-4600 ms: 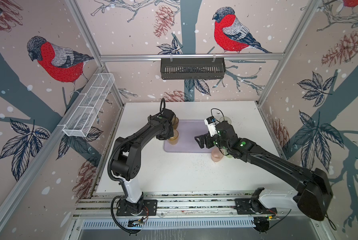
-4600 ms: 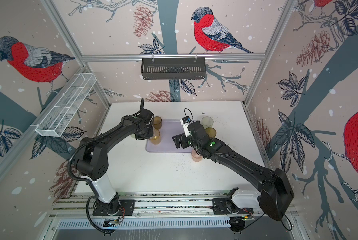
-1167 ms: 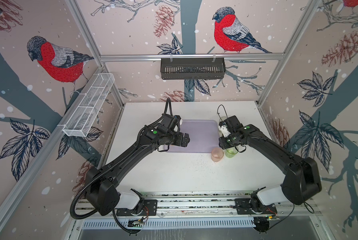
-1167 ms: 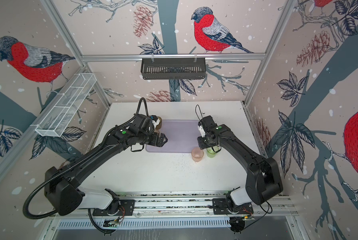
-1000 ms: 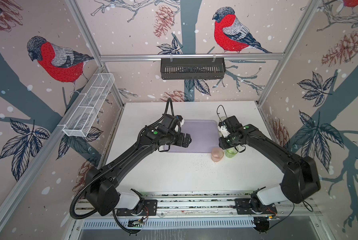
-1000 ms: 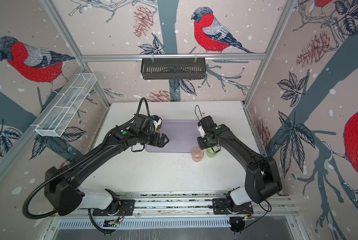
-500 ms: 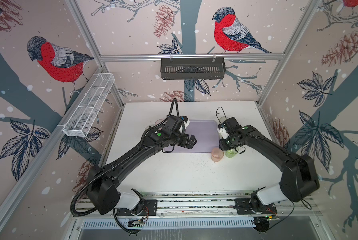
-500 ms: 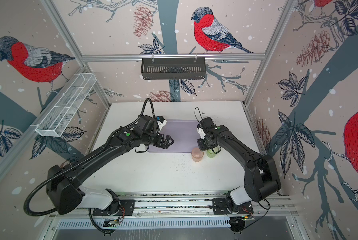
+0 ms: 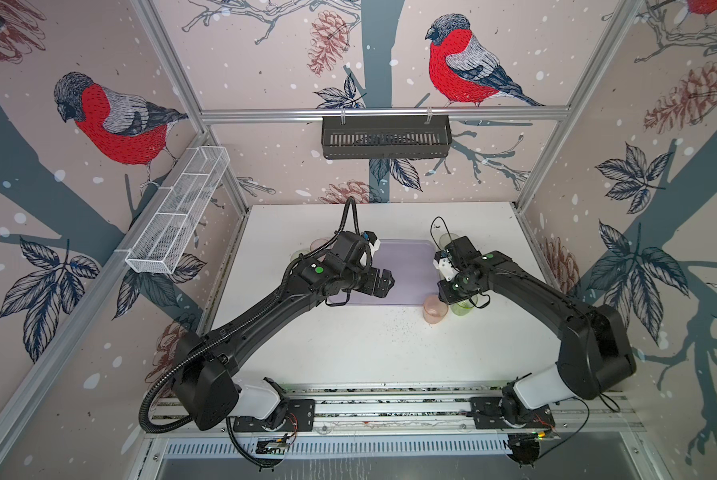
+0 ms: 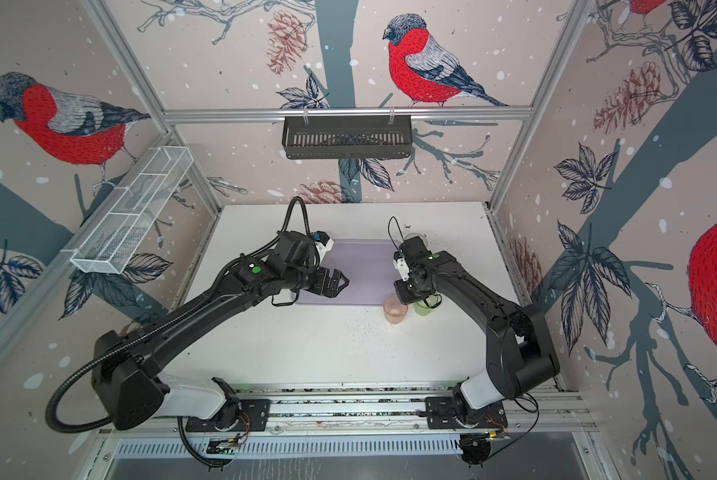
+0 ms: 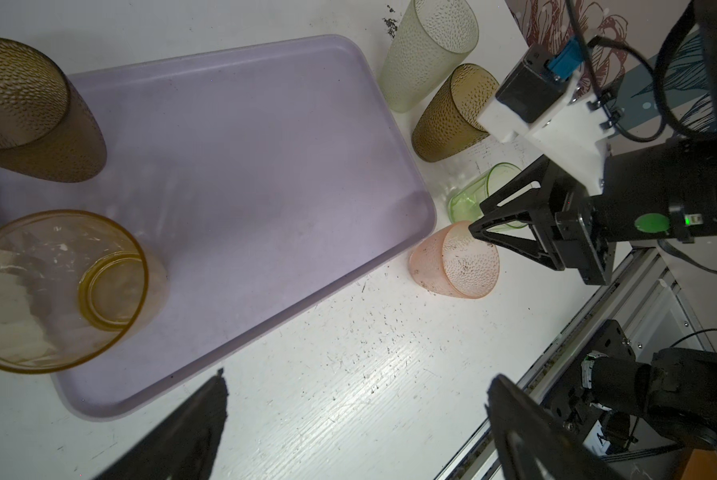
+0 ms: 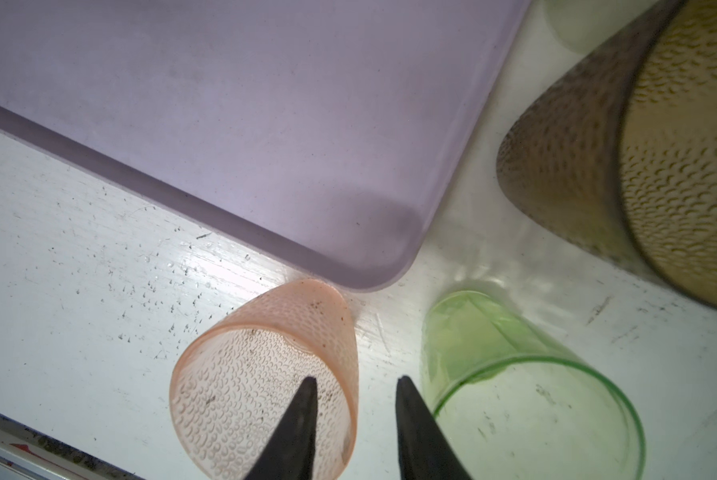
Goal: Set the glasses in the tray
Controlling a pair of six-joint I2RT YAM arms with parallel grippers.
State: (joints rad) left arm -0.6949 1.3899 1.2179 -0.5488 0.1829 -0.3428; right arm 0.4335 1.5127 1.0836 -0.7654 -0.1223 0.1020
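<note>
- On the white table point(image 9: 348, 345), your lilac tray point(image 9: 410, 266) holds an amber glass point(image 11: 57, 286) and a brown glass point(image 11: 32, 112) at one end.
- Your left gripper point(image 10: 335, 284) hovers over the tray, jaws spread wide, empty.
- Your right gripper point(image 12: 354, 395) straddles the pink glass's point(image 12: 265, 382) wall, jaws part closed; you cannot tell whether they grip.
- Beside it, off the tray, stand a bright green glass point(image 12: 527, 386), a second brown glass point(image 11: 452, 112) and a frosted green glass point(image 11: 427, 50).
</note>
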